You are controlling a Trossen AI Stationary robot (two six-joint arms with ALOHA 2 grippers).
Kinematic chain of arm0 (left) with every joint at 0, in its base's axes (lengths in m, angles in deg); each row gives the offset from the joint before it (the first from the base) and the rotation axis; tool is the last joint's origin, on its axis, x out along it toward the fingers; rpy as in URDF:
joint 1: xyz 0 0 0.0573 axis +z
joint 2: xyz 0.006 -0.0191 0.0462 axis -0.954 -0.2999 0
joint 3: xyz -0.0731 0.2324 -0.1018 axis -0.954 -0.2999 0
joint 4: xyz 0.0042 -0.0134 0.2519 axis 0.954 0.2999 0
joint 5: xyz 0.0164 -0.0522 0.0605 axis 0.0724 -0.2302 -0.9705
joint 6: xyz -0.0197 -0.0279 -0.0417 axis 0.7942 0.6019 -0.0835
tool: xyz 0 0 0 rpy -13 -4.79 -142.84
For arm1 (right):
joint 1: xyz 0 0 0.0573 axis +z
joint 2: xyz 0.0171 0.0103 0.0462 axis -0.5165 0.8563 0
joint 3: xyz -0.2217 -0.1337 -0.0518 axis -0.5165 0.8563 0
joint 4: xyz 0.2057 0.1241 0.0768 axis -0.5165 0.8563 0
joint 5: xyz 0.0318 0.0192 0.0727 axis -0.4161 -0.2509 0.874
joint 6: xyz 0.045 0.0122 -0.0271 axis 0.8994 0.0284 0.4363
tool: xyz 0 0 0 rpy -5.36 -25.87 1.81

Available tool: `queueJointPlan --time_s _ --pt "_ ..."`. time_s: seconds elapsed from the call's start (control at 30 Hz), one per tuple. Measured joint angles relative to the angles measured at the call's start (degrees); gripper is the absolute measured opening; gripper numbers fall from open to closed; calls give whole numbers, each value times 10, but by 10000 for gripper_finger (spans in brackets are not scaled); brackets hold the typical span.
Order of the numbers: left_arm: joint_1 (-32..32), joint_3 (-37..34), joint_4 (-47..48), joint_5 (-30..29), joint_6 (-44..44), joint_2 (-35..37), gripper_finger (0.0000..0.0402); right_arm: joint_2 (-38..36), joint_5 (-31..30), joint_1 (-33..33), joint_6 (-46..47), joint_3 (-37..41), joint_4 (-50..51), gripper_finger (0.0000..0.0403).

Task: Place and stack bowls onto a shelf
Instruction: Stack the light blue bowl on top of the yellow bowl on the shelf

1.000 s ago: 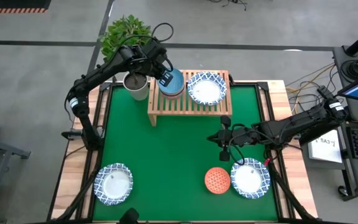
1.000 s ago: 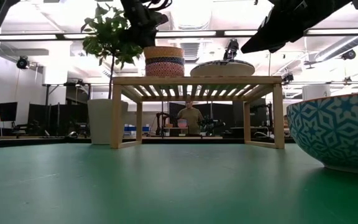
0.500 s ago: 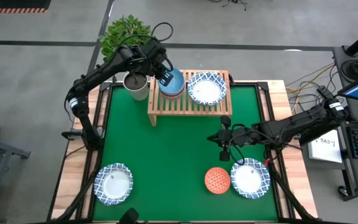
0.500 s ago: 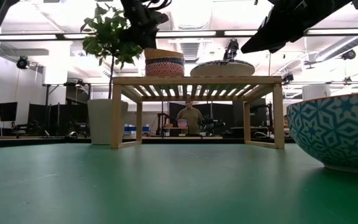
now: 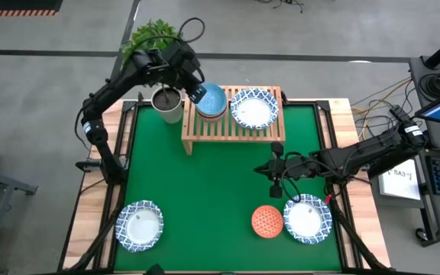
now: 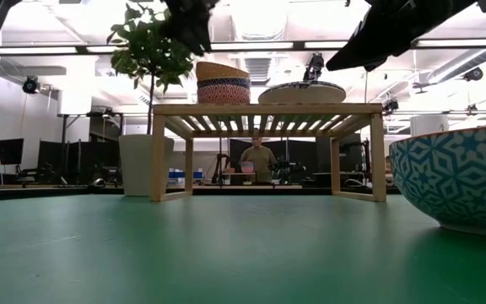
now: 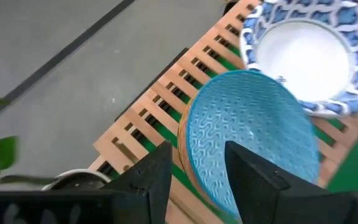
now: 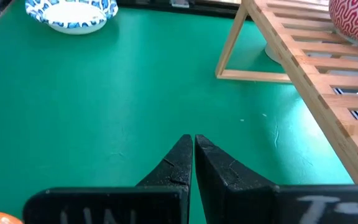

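The light-wood shelf [image 5: 231, 126] stands at the table's far side. On its left half sits a stack of small bowls with a light blue bowl [image 5: 212, 100] [image 7: 253, 130] on top, over a yellow-orange rim [image 7: 188, 168]. A wide white bowl with a blue rim [image 5: 253, 108] rests on the right half. My left gripper [image 5: 195, 93] [image 7: 197, 174] hangs open, above and just left of the stack, touching nothing. My right gripper [image 5: 275, 169] [image 8: 193, 155] is shut over the green mat, right of centre. Two wide blue-rimmed bowls [image 5: 139, 226] [image 5: 307, 218] and an orange-red bowl [image 5: 266, 221] rest on the mat near the front.
A white plant pot [image 5: 166, 103] with a leafy plant [image 5: 153, 38] stands close to the shelf's left end, under my left arm. In the low view a blue-patterned bowl [image 6: 454, 181] fills the near right. A person [image 6: 260, 156] sits far behind the table.
My left gripper has opened and let go of the light blue bowl, then risen and drawn back toward the table's far left. The bowl now sits tilted on top of the stack.
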Motion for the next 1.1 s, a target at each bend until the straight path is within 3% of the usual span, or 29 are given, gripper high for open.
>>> queueJointPlan --time_s 0.17,0.3,0.47,0.57,0.7,0.87,1.1 --pt "-37 71 65 18 -19 5 132 0 0 0 -6 0 -42 9" --pt "-101 75 70 13 -45 26 132 0 0 0 -16 0 -99 9" --pt "-199 46 70 -59 -81 48 132 0 -5 -7 -54 -2 -181 9" --pt "-251 14 65 -121 -98 60 127 0 -5 -27 -65 -24 -173 9" --pt "-278 -57 32 -140 -128 88 113 0 -4 -69 -90 -56 -151 9" --pt "-264 -196 -81 -142 -175 165 84 1 4 -142 -123 -100 -104 9" --pt "-255 -404 -286 -155 -231 294 44 32 90 -252 -143 -143 -86 9"
